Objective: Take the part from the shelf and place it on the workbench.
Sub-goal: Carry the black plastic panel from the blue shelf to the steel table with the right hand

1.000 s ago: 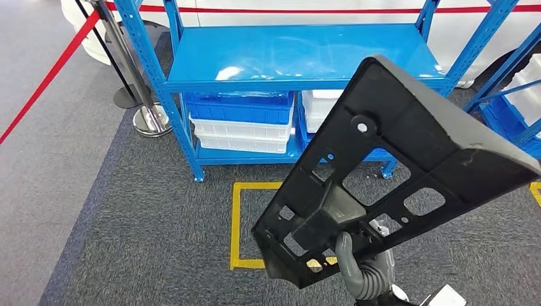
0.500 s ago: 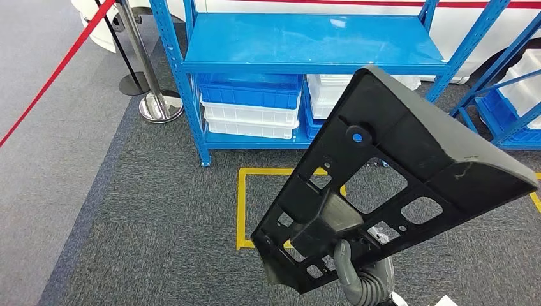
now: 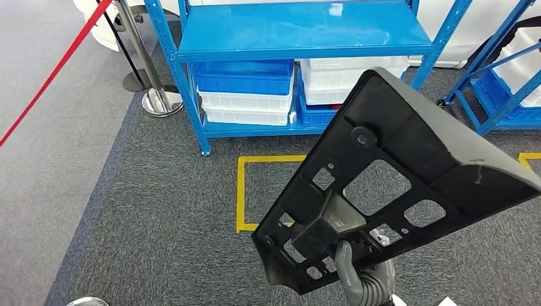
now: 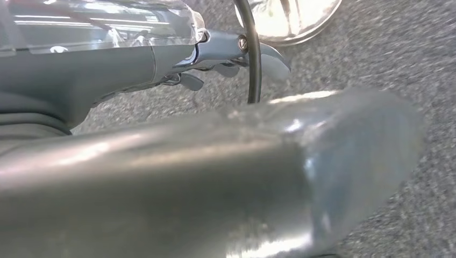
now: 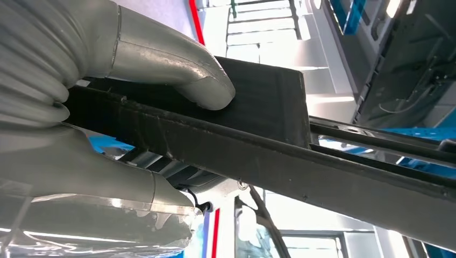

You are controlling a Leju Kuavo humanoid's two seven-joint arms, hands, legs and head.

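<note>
My right hand holds the black part up, tilted, before the blue shelf and the yellow floor outline.

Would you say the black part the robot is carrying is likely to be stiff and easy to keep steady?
The black part probably is stiff: it keeps flat though the right hand holds only its lower end. With so many cutouts, it likely weighs little for its size. Held that far off-centre, it may swing or twist.

- The part looks like black matt plastic, slightly grainy.
- The shelf is blue painted metal, smooth and a little glossy.
- The floor is rough grey carpet.
- The right hand has smooth grey plastic fingers.
</note>
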